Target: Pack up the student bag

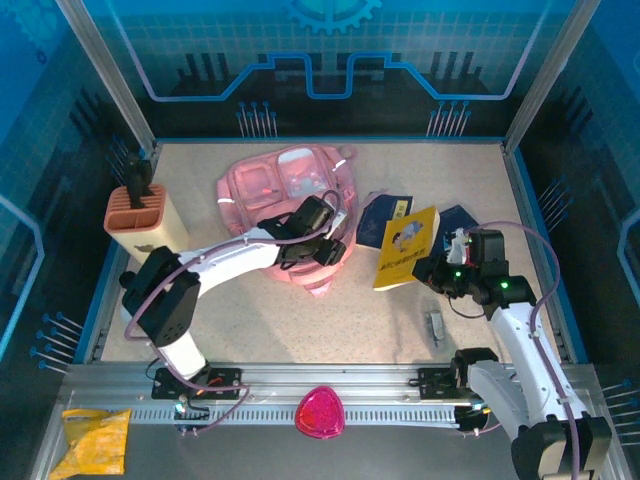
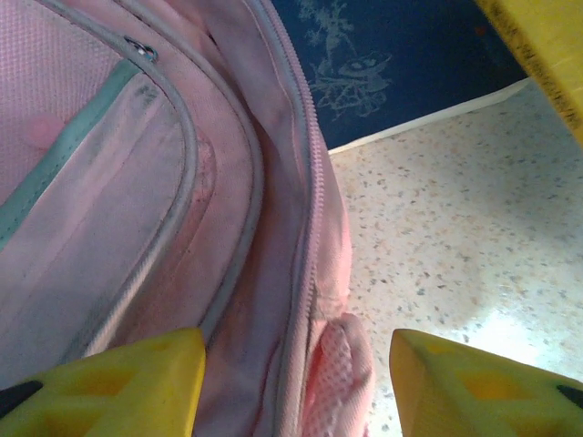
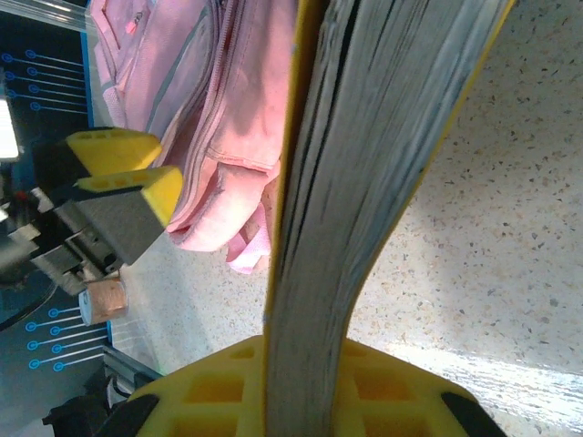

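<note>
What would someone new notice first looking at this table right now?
The big pink backpack lying at the middle back of the table catches the eye first, with the left gripper open at its near edge. Next comes the yellow book just to its right, clamped in the right gripper.

Probably a robot lab cell: aluminium frame point(image 1: 108, 75), blue circuit-print walls point(image 1: 330, 50).

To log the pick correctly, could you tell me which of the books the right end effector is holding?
The yellow-covered book, clamped by its edge in the right end effector; the dark blue books lie flat on the table, untouched.
</note>
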Motion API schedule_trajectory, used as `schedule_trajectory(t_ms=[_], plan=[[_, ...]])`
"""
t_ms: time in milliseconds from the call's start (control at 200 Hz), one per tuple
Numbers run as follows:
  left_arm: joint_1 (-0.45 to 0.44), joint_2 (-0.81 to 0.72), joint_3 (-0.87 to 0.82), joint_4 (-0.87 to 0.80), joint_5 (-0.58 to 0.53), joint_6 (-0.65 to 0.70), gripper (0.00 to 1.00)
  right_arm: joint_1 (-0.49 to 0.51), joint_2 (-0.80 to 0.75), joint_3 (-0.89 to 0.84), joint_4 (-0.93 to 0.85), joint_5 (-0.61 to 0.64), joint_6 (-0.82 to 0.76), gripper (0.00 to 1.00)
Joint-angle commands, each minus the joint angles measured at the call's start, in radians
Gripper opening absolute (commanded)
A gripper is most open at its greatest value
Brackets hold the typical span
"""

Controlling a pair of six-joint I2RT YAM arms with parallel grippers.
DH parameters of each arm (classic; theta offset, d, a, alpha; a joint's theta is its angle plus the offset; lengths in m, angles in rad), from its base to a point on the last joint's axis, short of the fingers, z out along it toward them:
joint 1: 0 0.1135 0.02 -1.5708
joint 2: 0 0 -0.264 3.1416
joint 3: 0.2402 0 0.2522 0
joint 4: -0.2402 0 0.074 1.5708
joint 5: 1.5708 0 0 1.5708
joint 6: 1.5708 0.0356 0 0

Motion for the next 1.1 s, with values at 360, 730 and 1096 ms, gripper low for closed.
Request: schedule_trajectory(t_ms=[360,730,1096], plan=[[0.041,0.143,0.148,-0.024,-0.105,-0.037,0.29,-0.023,-0.008,0.016,0.055,-0.05,-0.021,0.0],[0.07,0.155,0.128,-0.013,0.025,-0.066,0.24,-0.029,0.004,0.011,0.072,-0.065,-0.016,0.0],[0.062,0.176,0.057,-0.003,-0.019,-0.065,0.23,-0.034,0.002,0.005,0.075,-0.075,-0.018,0.0]])
